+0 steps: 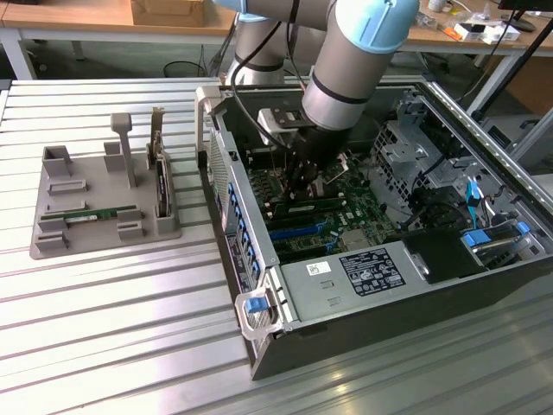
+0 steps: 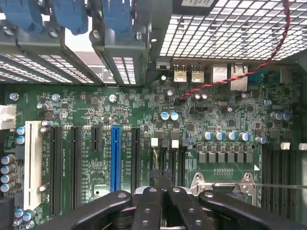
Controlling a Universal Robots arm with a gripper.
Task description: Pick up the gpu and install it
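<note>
The gripper hangs clenched and empty inside the open computer case, just above the green motherboard. The gpu stands upright in the gray holder tray on the slatted table, well apart at the exterior view's left.

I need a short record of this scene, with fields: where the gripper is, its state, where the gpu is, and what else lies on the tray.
gripper position: gripper down inside the open computer case, just above the motherboard
gripper state: shut, nothing seen between the fingers
gpu: dark card with metal bracket, upright in the grey tray, on the exterior view's left
gpu status: not picked up
other on tray: green memory stick
</note>
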